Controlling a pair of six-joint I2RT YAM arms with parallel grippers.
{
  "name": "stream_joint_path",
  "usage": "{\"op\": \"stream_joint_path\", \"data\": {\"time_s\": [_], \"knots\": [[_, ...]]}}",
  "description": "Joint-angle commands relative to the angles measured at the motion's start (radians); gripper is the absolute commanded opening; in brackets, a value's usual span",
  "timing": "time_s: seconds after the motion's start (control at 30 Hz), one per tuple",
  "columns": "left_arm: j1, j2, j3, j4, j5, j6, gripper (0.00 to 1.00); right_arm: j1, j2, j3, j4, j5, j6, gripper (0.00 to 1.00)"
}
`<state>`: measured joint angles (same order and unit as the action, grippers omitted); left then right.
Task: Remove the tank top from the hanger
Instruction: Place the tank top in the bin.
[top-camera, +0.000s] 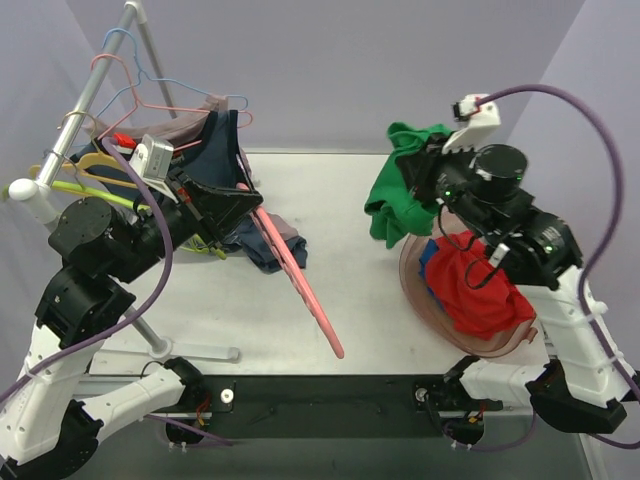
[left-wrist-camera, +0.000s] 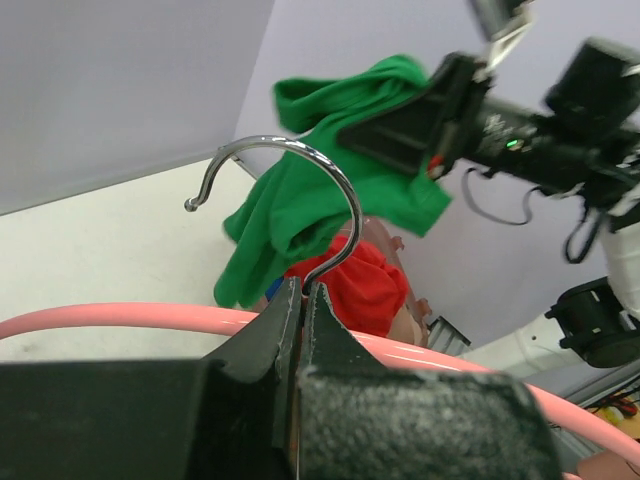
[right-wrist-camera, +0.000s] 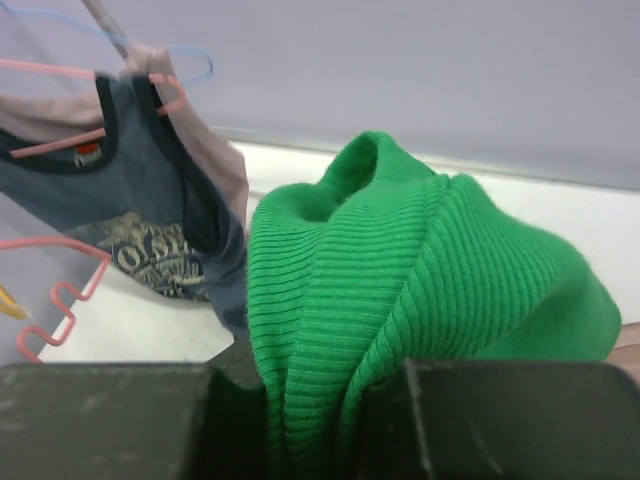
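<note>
The left gripper (top-camera: 243, 203) sits in the left half of the top view, just in front of the clothes rack (top-camera: 95, 90). Its jaws are pressed fully together on the neck of a pink hanger (top-camera: 305, 290), right where the metal hook (left-wrist-camera: 320, 170) rises from the plastic. The hanger is bare. In the top view it slants from the gripper down toward the lower middle of the frame, above the white tabletop (top-camera: 330, 190). The right gripper (top-camera: 418, 172) is in the upper right of the same view, with its jaws nearly closed on a bunched fold of the green tank top (top-camera: 392, 200). The top is clear of the hanger and well apart from it. It hangs from the jaws in a crumpled drape above the tabletop, and the wrist camera shows its ribbed knit squeezed between the two fingers. Just below and to the right of it stands a translucent pinkish basket (top-camera: 500, 345) holding a red garment (top-camera: 475, 285), with a bit of blue cloth at its left edge. Several other hangers hang on the rack at the upper left, one of them carrying a navy tank top (right-wrist-camera: 150, 230) with a printed front.
</note>
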<state>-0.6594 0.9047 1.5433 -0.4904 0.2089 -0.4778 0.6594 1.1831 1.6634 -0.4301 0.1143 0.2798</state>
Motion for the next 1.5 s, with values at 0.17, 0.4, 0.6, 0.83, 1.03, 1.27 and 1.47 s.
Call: {"op": "stream_joint_path", "data": {"time_s": [0.17,0.4,0.6,0.83,1.03,1.27,1.47], "knots": [[0.001,0.016,0.061,0.013,-0.058,0.094,0.00,-0.017,-0.060,0.239,-0.144,0.309,-0.220,0.00],[0.001,0.059,0.112,-0.030,-0.097,0.125,0.00,-0.029,-0.180,0.137,-0.148,0.564,-0.271,0.00],[0.001,0.076,0.132,-0.043,-0.111,0.137,0.00,-0.041,-0.184,0.141,-0.148,0.705,-0.396,0.00],[0.001,0.068,0.107,-0.036,-0.174,0.179,0.00,-0.139,-0.266,-0.163,-0.148,0.610,-0.233,0.00],[0.001,0.086,0.113,-0.046,-0.181,0.197,0.00,-0.407,-0.255,-0.488,-0.147,0.258,-0.013,0.00],[0.000,0.089,0.110,-0.051,-0.195,0.218,0.00,-0.693,-0.159,-0.715,-0.069,-0.034,0.041,0.05],[0.000,0.108,0.123,-0.062,-0.201,0.242,0.00,-0.843,-0.102,-0.742,-0.004,-0.137,0.058,0.13]]}}
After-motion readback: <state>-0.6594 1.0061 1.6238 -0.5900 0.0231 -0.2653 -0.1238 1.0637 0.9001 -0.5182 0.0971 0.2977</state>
